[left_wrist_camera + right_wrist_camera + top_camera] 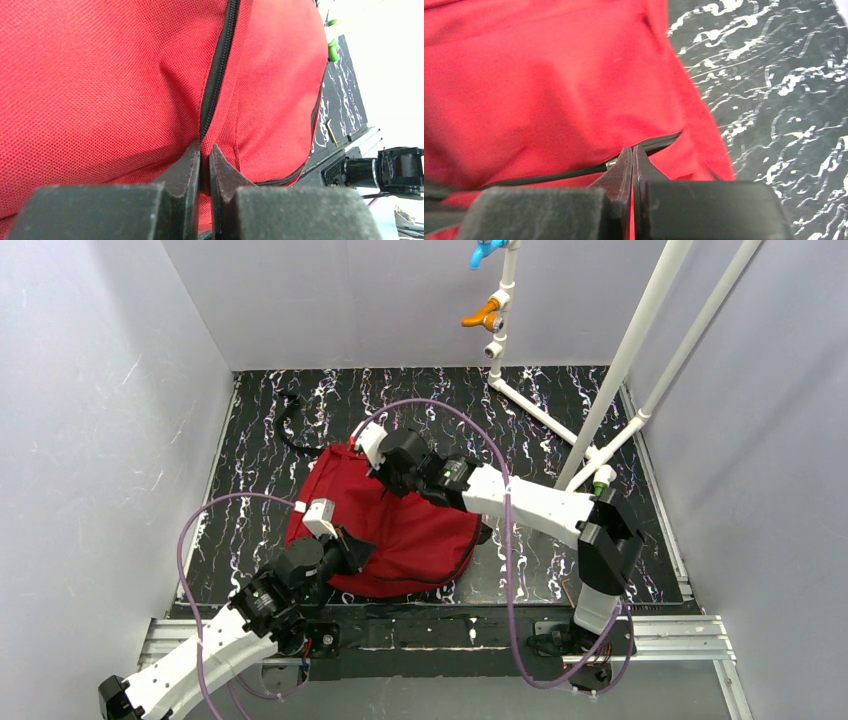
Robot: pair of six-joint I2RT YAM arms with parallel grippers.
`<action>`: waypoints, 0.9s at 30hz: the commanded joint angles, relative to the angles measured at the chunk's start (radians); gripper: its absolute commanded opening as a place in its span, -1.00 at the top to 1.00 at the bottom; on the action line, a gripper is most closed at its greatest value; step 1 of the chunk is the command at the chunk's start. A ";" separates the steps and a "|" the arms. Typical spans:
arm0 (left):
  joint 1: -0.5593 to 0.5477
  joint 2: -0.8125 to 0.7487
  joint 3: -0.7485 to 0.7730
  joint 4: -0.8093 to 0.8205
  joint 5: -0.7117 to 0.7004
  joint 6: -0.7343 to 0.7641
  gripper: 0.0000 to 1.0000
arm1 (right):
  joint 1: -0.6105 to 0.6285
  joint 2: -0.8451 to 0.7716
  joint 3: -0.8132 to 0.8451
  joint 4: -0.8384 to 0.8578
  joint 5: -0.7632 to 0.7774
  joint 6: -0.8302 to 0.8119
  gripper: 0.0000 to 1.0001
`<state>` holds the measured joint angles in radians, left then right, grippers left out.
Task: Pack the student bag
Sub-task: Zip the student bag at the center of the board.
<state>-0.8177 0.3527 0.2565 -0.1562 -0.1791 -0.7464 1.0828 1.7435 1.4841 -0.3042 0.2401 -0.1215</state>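
Top external view: the student bag [400, 530] lies flat on the desk [560, 570], left of centre and close to the near edge, its dark red cloth rumpled. A black strap [290, 420] trails from its far left corner onto the desk. The left tool [204, 148] meets the bag at its near left side. In the left wrist view its fingers are drawn narrow, pinching the cloth where a black zip [217, 65] runs down into them. The right tool [631, 150] reaches over to the bag's far edge. Its fingers are pressed almost together across a black zip line [549, 175], which passes between the tips.

Around the bag, the desk is covered by a black mat with white marbled streaks. A metal rail [450, 630] runs along the near edge, where both arms are bolted, and purple cables [500, 460] loop along each arm. At the far right stands a white pipe frame [620, 370], its slanted poles footed on the mat. An orange clip [482, 312] and a blue clip [485, 252] sit on its upright pipe. Plain pale grey walls [100, 390] close in the left, back and right sides.
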 commanded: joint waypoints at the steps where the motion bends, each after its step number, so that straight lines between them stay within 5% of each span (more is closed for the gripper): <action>1: -0.004 -0.029 -0.005 -0.187 0.029 -0.005 1.00 | -0.124 0.041 0.097 0.212 0.076 -0.121 0.97; 10: -0.004 -0.061 0.019 -0.249 0.033 0.004 1.00 | -0.222 0.179 0.185 0.245 0.043 -0.171 0.97; 18: -0.005 -0.050 0.009 -0.243 0.028 -0.002 1.00 | -0.166 0.196 0.405 0.078 -0.024 -0.064 0.97; 22: -0.003 -0.006 0.012 -0.212 0.049 -0.007 1.00 | -0.150 0.267 0.528 -0.020 0.234 -0.090 0.97; 24: -0.004 0.002 0.015 -0.213 0.059 -0.011 1.00 | -0.152 0.262 0.420 0.134 0.386 -0.231 0.97; 27: -0.004 -0.009 0.011 -0.227 0.059 -0.019 1.00 | -0.233 0.308 0.431 0.149 0.374 -0.244 0.92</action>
<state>-0.8074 0.3378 0.2668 -0.2298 -0.2142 -0.7597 0.9844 2.0129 1.8759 -0.3889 0.3340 -0.2352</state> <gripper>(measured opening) 0.045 0.036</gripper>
